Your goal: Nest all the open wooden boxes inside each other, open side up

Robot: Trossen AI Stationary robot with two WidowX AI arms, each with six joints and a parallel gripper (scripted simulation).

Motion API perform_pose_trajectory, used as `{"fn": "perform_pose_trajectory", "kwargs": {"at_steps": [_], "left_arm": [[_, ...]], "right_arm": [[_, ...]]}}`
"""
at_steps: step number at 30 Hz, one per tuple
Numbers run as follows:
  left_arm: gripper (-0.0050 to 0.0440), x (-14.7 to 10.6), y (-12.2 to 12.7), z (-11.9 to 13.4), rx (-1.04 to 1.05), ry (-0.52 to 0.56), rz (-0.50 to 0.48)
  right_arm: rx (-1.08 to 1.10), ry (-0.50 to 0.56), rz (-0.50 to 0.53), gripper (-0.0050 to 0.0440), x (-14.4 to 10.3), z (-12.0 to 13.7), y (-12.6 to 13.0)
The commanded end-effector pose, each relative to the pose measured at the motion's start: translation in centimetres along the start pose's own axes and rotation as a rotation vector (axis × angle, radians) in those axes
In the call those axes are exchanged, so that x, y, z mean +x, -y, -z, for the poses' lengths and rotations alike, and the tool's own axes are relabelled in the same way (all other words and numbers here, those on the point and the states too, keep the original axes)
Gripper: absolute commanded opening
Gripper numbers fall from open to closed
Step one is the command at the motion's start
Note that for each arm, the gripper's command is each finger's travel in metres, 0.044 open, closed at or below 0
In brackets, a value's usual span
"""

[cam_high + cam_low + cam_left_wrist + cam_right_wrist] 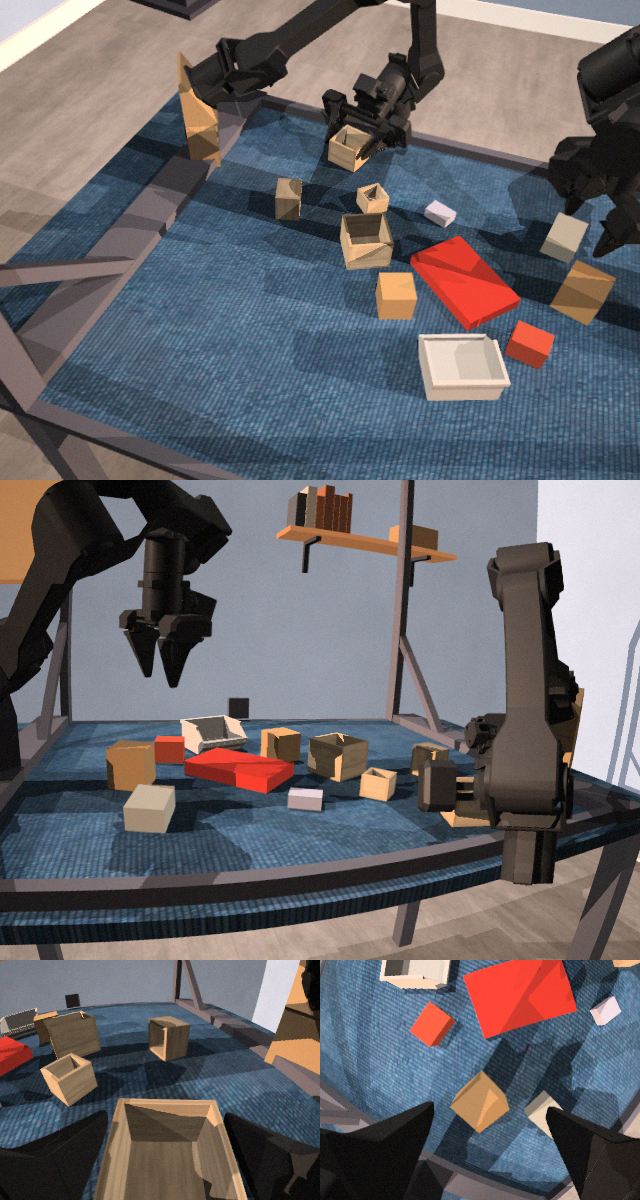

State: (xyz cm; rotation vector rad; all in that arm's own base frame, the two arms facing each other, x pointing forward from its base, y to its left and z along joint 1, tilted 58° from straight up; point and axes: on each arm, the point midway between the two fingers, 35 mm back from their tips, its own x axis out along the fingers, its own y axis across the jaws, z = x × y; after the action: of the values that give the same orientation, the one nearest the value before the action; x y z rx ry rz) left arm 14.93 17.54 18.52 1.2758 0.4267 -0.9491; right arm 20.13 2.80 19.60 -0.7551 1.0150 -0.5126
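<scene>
The largest-looking wooden box (366, 255) (326, 756) (75, 1036) stands open side up. My left gripper (346, 146) (167, 1118) is open, with its fingers either side of another wooden box (341, 155) (162, 1172), which is open side up; narrow gaps show beside its walls. The smallest box (366, 202) (376, 786) (75, 1089) stands open side up between these two. A fourth box (287, 200) (176, 1042) lies on its side, its opening sideways. My right gripper (583, 233) (161, 680) (492, 1110) is open and empty, high above the table.
A red slab (465, 281), an orange block (395, 297) and a white tray (447, 391) lie near the largest box. A red block (529, 345), tan block (583, 292) and grey block (563, 237) lie toward my right gripper. A tan panel (199, 121) stands at the table's far-left edge.
</scene>
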Motion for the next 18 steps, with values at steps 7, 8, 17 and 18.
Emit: {"fn": "perform_pose_trajectory", "kwargs": {"at_steps": [7, 8, 17, 18], "left_arm": [[0.0400, -0.2, -0.1, 0.0, 0.009, -0.005, -0.001], [0.0400, -0.2, -0.1, 0.0, 0.009, -0.010, 0.001], [0.0400, -0.6, -0.1, -1.8, 0.002, -0.308, 0.004], [0.0400, -0.6, -0.2, -1.8, 0.001, -0.313, 0.003]], "right_arm": [[0.001, 0.002, 0.000, 0.0400, -0.1, -0.1, 0.1], [0.001, 0.002, 0.000, 0.0400, -0.1, -0.1, 0.1], [0.001, 0.002, 0.000, 0.0400, -0.1, -0.1, 0.1], [0.001, 0.002, 0.000, 0.0400, -0.1, -0.1, 0.1]]}}
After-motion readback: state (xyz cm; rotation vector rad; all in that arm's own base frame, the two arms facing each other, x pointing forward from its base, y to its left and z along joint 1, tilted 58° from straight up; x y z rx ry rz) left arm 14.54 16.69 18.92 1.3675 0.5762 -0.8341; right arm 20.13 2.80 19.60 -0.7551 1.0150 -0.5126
